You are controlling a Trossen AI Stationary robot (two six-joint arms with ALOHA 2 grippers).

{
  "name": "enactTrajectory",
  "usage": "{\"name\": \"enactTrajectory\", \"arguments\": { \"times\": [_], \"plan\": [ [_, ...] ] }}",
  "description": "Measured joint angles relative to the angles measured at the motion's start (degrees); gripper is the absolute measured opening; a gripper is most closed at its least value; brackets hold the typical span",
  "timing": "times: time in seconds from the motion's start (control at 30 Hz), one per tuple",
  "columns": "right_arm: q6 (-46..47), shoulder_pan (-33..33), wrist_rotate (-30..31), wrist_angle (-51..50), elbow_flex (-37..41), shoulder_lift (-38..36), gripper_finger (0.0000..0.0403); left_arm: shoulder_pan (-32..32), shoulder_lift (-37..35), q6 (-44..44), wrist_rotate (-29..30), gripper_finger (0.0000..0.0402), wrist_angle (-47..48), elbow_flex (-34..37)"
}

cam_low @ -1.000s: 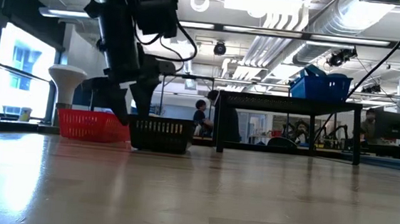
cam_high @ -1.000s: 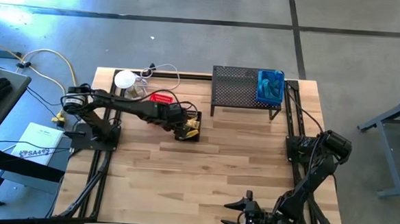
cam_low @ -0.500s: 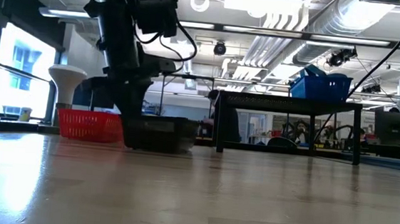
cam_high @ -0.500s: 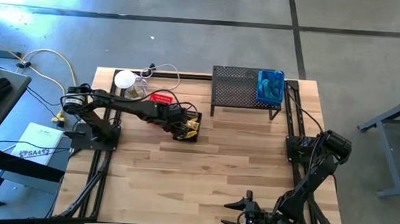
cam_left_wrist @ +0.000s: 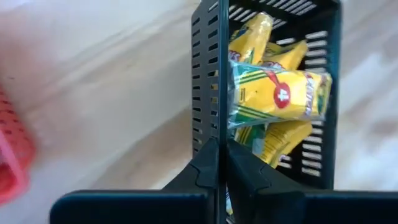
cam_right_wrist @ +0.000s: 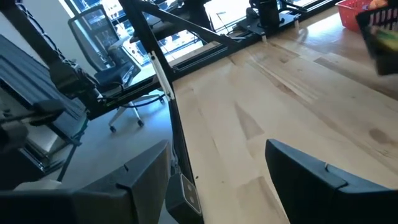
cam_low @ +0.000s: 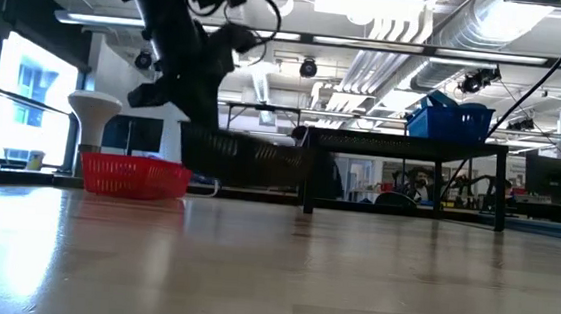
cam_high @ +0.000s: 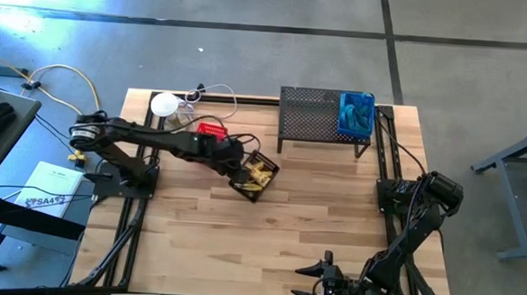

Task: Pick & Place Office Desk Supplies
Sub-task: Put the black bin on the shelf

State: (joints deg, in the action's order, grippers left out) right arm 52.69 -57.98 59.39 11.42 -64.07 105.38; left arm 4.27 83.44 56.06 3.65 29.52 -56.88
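Note:
A black slotted basket [cam_high: 257,175] with yellow packets [cam_left_wrist: 278,94] inside hangs above the table left of centre; the low view shows this basket [cam_low: 250,160] off the wood. My left gripper [cam_left_wrist: 217,155] is shut on its wall. Several packets lie piled in it, their wrappers printed in green and red. At the table's near edge my right gripper [cam_right_wrist: 227,180] stands open over bare wood and holds nothing. My left gripper pinches one side wall of the basket [cam_left_wrist: 209,99] at its rim, with one finger inside the basket and one outside. The fingers slant down from the table's left side. The basket is lifted clear of the table and hangs slightly tilted.
A red basket [cam_high: 212,127] stands just behind the left arm, with a white round object [cam_high: 165,103] and its cable at the far left. A black mesh shelf [cam_high: 315,114] bearing a blue bin [cam_high: 356,113] stands at the far right. The middle of the table is bare wood.
My left gripper has shut on the black basket's wall and risen. The basket has come off the table, turned somewhat, and swung a little toward the table's right and near edges.

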Motion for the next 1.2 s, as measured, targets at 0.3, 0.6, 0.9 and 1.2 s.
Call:
{"name": "enactTrajectory", "arguments": {
  "times": [0.3, 0.6, 0.9, 1.2],
  "plan": [
    [0.1, -0.1, -5.9, 4.2, 0.0, 0.0, 0.0251, 2.3, -9.9, 0.8, -5.1, 0.0008, -6.5, 0.0],
    [0.6, 0.3, -4.3, 6.3, 0.0, 3.4, 0.0251, 10.1, -11.8, 3.8, -4.8, 0.0007, -21.5, -0.1],
    [2.6, 0.5, -5.6, 6.9, 0.0, 3.8, 0.0251, 14.2, -2.5, 11.6, -5.0, 0.0007, -43.2, -0.1],
    [2.6, -0.2, -5.5, 6.8, 0.0, 3.8, 0.0251, 15.6, 9.2, 18.0, -6.9, 0.0007, -58.3, -0.1]
  ]
}}
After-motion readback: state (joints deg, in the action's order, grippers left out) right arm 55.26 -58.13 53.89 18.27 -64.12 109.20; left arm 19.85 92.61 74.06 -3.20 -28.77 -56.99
